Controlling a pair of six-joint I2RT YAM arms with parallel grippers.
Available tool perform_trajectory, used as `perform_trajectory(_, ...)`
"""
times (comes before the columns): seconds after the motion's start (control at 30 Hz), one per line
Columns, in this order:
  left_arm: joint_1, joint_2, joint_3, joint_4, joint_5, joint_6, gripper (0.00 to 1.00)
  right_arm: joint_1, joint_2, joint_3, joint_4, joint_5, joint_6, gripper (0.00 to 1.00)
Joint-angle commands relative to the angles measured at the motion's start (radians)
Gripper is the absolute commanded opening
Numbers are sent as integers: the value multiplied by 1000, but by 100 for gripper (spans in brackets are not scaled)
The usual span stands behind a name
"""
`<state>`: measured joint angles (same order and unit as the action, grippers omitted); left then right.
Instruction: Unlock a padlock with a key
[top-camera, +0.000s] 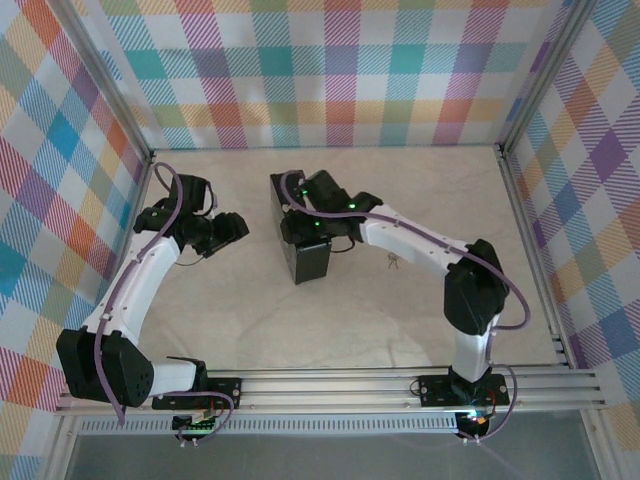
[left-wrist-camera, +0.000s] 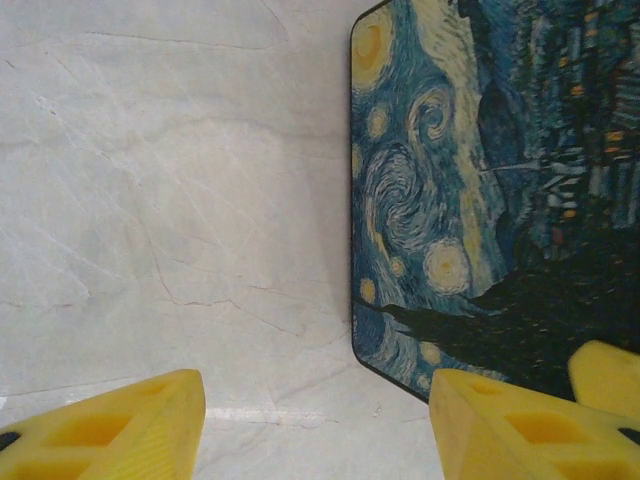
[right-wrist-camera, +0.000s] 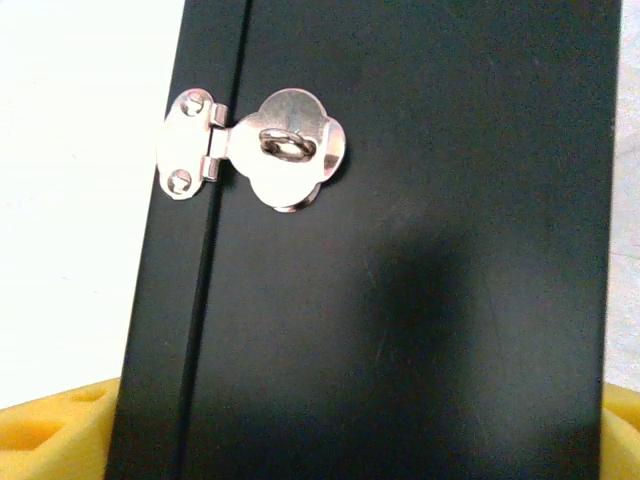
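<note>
Right arm was stretched across the middle of the surface (top-camera: 350, 320), and its gripper (top-camera: 312, 232) had the black box (top-camera: 300, 262) in hand. From the right wrist, one yellow finger (right-wrist-camera: 45, 430) showed at the box's left edge and another at its right edge. The dark front panel sat squarely between them, so the fingers were clamped on the box.

High on that panel sat the silver hasp (right-wrist-camera: 310, 170), folded flat with the staple loop (right-wrist-camera: 285, 145) poking through its slot. Its small hinge plate (right-wrist-camera: 185, 145) was screwed to the lid edge beside it.

Over on the left, the left gripper (left-wrist-camera: 315, 410) hung well above bare surface, just beside the box. Its fingers were spread wide with nothing between them. The starry-night lid (left-wrist-camera: 450, 200) ran up the right side of that wrist view, blue swirls and yellow moons. A third yellow tip (left-wrist-camera: 605, 375) rested against the lid's lower right corner.

And the key (top-camera: 392, 262)? From above, a tiny dark speck of metal lay on the surface to the right of the box, close under the right forearm and apart from both grippers. It looked like a small ring with keys on it.
</note>
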<state>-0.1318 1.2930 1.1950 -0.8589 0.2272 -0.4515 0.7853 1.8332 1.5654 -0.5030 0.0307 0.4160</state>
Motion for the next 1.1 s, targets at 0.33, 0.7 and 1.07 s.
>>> perform_trajectory(0.33, -45, 159, 11, 149, 21, -43, 61, -196, 26, -414, 671, -630, 431, 81)
perform_trajectory(0.7, -46, 317, 80, 195, -135, -68, 61, -181, 176, -376, 792, -648, 481, 85)
perform_trajectory(1.07, -43, 399, 49, 209, -180, -73, 60, -188, 202, -289, 599, -590, 344, 100)
